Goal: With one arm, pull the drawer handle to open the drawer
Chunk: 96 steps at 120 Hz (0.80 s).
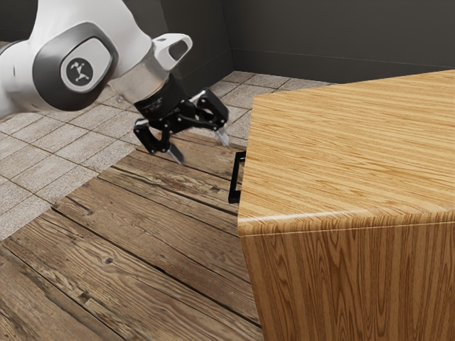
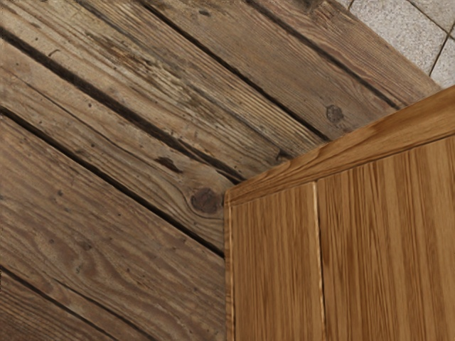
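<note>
A light wooden cabinet [image 1: 355, 213] fills the exterior view's right. A black bar handle [image 1: 236, 177] sticks out from its front face, near the top edge. My black gripper [image 1: 200, 145] hangs in the air to the handle's left and a little above it, apart from it. Its fingers [image 1: 175, 153] stand spread, with nothing between them. In the wrist view a corner of the cabinet [image 2: 341, 256] shows, with a thin vertical seam between two panels.
Dark wooden floor planks [image 1: 128, 241] run under the arm and in front of the cabinet. Grey stone tiles [image 1: 50, 156] lie further back, and a dark wall [image 1: 320, 35] closes the room behind.
</note>
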{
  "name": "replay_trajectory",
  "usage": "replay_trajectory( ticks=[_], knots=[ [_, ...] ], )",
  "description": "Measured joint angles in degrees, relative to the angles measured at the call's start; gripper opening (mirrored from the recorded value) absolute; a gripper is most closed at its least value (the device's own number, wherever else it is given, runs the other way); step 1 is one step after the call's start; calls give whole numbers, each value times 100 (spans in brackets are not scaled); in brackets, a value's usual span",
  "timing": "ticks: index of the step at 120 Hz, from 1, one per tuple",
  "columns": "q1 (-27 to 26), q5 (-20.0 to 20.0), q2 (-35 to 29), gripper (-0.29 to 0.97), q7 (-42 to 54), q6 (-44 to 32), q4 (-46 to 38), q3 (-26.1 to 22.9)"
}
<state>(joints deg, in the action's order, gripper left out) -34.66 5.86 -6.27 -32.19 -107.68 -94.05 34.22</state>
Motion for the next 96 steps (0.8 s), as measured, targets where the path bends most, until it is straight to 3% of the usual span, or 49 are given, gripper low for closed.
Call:
replay_trajectory(
  ticks=[20, 43, 96],
  knots=[
    [-339, -63, -169, 68, -358, -72, -72, 29],
    [-1217, -105, -324, 68, -636, -102, -234, 748],
    [-1587, -182, -577, 68, -987, -96, -464, 854]
  ],
)
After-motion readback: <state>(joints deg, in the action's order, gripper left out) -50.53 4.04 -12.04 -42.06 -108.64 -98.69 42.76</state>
